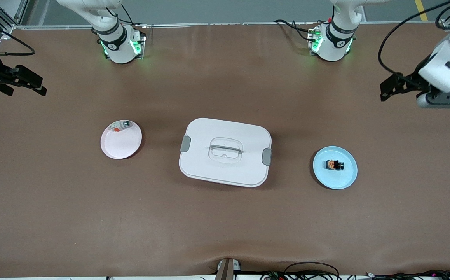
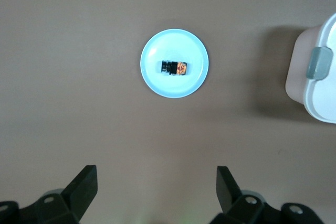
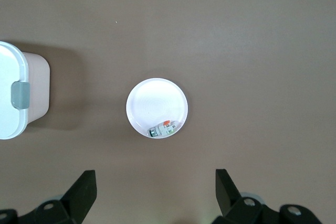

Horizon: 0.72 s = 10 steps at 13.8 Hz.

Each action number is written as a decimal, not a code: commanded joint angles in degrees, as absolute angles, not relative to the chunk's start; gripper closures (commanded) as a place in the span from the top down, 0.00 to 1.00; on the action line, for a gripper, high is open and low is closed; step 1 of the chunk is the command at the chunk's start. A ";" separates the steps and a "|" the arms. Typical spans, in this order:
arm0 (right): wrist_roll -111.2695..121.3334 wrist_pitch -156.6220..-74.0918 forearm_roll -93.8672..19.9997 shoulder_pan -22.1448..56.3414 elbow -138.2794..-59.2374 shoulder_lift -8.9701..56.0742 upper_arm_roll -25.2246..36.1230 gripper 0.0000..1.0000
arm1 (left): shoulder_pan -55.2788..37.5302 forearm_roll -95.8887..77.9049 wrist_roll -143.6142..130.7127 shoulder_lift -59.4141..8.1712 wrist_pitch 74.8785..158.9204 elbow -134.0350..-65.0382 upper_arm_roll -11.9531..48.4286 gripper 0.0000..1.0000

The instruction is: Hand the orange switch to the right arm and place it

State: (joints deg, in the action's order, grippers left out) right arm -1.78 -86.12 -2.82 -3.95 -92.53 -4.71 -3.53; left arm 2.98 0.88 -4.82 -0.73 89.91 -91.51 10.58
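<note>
The orange switch (image 1: 334, 165) is a tiny black stubby block with an orange patch, lying on its side on a light blue plate (image 1: 345, 181) toward the left arm's end of the table. The left gripper (image 2: 156, 192) hangs high above the bare tabletop, fingers spread wide, well apart from the switch. The right gripper (image 3: 155, 192) waits up over its own end, fingers likewise apart. A white lidded box (image 1: 225, 151) sits mid-table, and a pale pink plate (image 1: 121, 144) holds a small clear-white part (image 1: 121, 125).
</note>
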 commanded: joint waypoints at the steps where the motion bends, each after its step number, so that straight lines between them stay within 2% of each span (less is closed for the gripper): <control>1: -2.37 -86.13 -1.93 -4.92 -93.34 -5.98 -4.31 1.00 | 2.99 0.88 -4.40 -3.33 94.90 -93.50 10.46 1.00; 6: -2.46 -86.48 -2.02 -4.92 -93.43 -5.98 -4.31 1.00 | 2.73 1.32 -3.26 -4.04 112.56 -105.98 10.81 1.00; 10: -2.37 -86.57 -2.02 -4.92 -93.52 -5.98 -4.31 1.00 | 2.81 3.69 3.15 -8.34 121.18 -110.38 11.07 1.00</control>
